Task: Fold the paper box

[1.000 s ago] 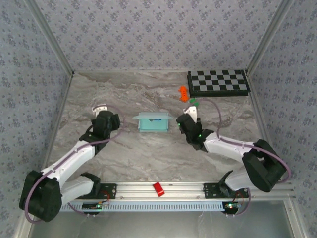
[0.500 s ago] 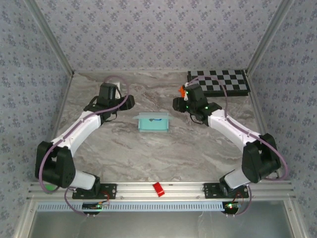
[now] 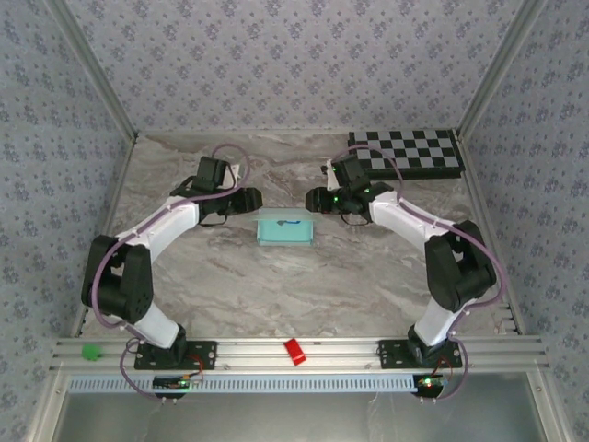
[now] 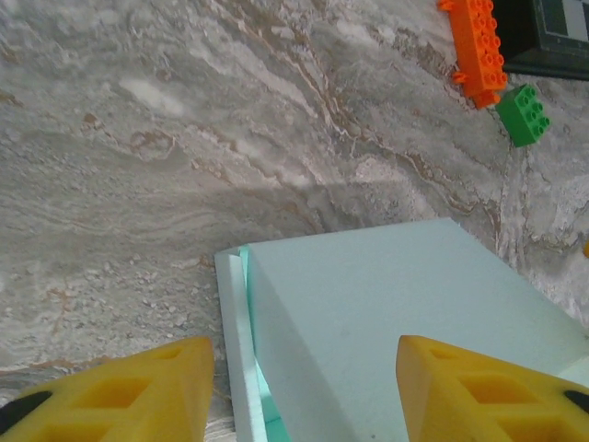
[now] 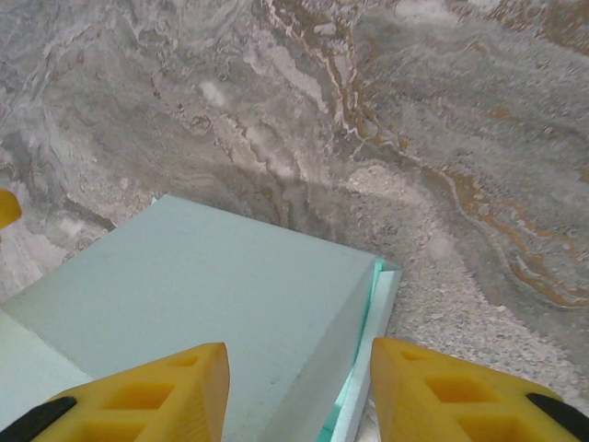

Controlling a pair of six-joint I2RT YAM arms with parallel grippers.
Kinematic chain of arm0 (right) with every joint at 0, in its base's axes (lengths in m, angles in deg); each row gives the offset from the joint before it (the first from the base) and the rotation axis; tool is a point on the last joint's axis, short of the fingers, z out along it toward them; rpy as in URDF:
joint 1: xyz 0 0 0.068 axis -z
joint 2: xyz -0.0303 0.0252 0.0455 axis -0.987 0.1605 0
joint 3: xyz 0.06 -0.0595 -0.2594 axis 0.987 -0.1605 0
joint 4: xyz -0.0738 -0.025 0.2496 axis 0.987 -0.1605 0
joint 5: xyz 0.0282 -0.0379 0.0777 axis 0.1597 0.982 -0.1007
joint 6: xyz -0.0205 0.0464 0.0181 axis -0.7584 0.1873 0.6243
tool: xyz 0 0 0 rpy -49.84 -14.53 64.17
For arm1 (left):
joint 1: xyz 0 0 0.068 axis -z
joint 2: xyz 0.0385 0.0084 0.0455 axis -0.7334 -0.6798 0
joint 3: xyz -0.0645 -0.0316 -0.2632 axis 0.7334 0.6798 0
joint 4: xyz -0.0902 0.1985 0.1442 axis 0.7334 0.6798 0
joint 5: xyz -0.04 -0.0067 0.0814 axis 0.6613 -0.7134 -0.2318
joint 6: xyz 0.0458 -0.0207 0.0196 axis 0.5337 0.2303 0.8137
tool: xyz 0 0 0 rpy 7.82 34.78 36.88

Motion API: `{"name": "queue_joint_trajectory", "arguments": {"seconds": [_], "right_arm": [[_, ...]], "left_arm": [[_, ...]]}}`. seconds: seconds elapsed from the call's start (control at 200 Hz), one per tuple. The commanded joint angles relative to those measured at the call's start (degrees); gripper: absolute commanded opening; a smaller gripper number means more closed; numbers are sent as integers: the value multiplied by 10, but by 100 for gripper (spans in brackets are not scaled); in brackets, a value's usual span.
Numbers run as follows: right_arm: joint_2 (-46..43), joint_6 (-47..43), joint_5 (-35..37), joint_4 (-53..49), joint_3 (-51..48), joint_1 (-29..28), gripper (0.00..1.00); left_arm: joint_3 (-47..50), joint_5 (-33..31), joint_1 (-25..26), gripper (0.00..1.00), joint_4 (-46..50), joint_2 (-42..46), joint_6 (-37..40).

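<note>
The paper box (image 3: 284,227), pale aqua and box-shaped, lies mid-table. My left gripper (image 3: 250,198) hangs over its far left corner and my right gripper (image 3: 313,199) over its far right corner. In the left wrist view the box (image 4: 396,313) has a thin side flap (image 4: 230,350) standing slightly off its wall. That edge lies between the yellow fingers (image 4: 120,387) of the open left gripper (image 4: 304,391), untouched. In the right wrist view the box (image 5: 202,295) shows its right edge and flap (image 5: 373,368) between the spread fingers (image 5: 460,391) of the open right gripper (image 5: 299,391).
A black-and-white checkered board (image 3: 405,154) lies at the far right corner. An orange brick (image 4: 479,41) and a green brick (image 4: 522,115) lie close to it. A red piece (image 3: 294,351) sits on the front rail. Patterned walls close three sides.
Both arms swung inward from beside the box and now reach in over its back corners. Both pairs of jaws narrowed somewhat. The box stayed put.
</note>
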Motion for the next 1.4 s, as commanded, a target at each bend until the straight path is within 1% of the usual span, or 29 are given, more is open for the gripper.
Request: {"name": "queue_joint_trajectory", "arguments": {"seconds": [0.0, 0.165, 0.545, 0.825, 0.845, 0.955, 1.01, 1.104, 1.329, 1.344, 1.394], "right_arm": [[17, 8, -24, -15, 17, -2, 45], [31, 15, -23, -13, 8, -3, 44], [61, 24, 6, -27, 1, -13, 43], [77, 23, 26, -36, 1, -18, 42], [79, 23, 27, -36, -17, -19, 42], [90, 23, 26, -36, -20, -22, 40], [95, 23, 24, -34, -20, -23, 39], [105, 23, 20, -31, -17, -26, 39], [126, 16, 24, -38, -9, -28, 36], [128, 15, 24, -40, 9, -28, 36], [136, 6, 25, -49, 23, -28, 35]], "left_arm": [[-3, 31, 3, 52, -4, -15, -6], [4, 29, 9, 50, -6, -33, -10], [26, -15, 26, 47, 0, -54, -21], [44, -25, 38, 47, -13, -66, -37], [44, -25, 38, 47, -13, -67, -39], [51, -28, 42, 46, -18, -71, -48], [53, -29, 43, 44, -20, -72, -51], [57, -29, 46, 43, -25, -73, -59], [64, -30, 57, 35, -26, -73, -73], [65, -31, 58, 35, -26, -73, -75], [69, -31, 60, 33, -26, -70, -81]]}}
